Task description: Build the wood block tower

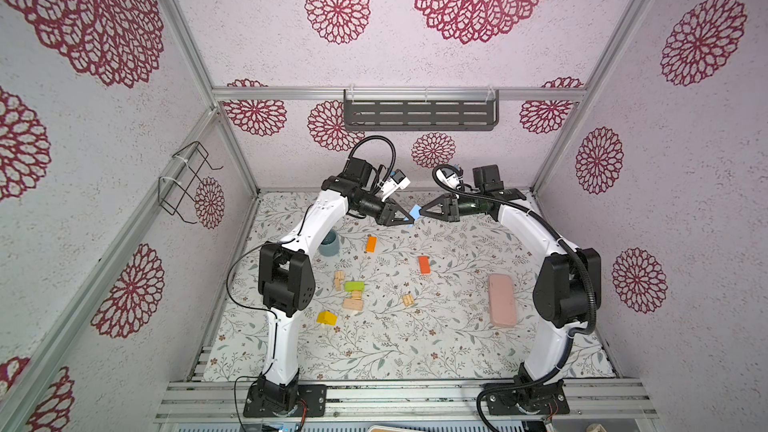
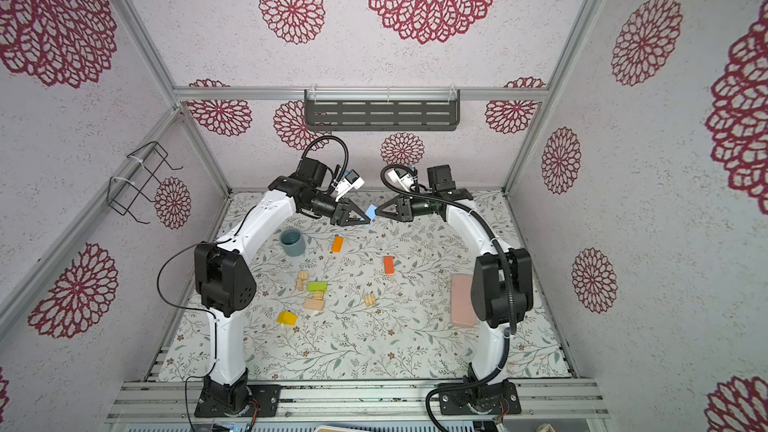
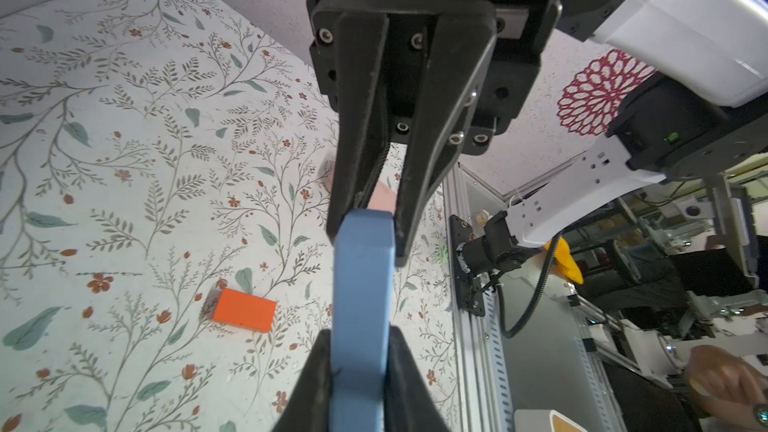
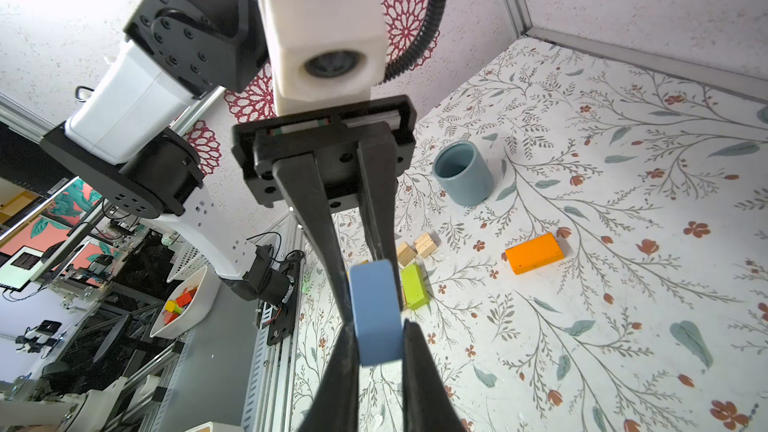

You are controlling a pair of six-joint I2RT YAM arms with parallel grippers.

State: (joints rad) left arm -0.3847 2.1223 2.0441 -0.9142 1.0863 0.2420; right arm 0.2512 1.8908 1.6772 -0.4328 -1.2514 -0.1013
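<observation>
Your left hand (image 1: 410,220) and right hand (image 1: 421,212) were both clamped on the light blue block (image 1: 414,213) — one at each end — above the tabletop (image 1: 457,347), right of the mug (image 1: 329,243).

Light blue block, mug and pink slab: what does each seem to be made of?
The light blue block: probably painted wood; flat matte colour, chamfered edges, no grain showing. The mug: likely glazed ceramic; thick wall, smooth grey-blue surface, soft sheen. The pink slab: unclear, perhaps plastic or silicone; even matte pink, rounded corners.
</observation>
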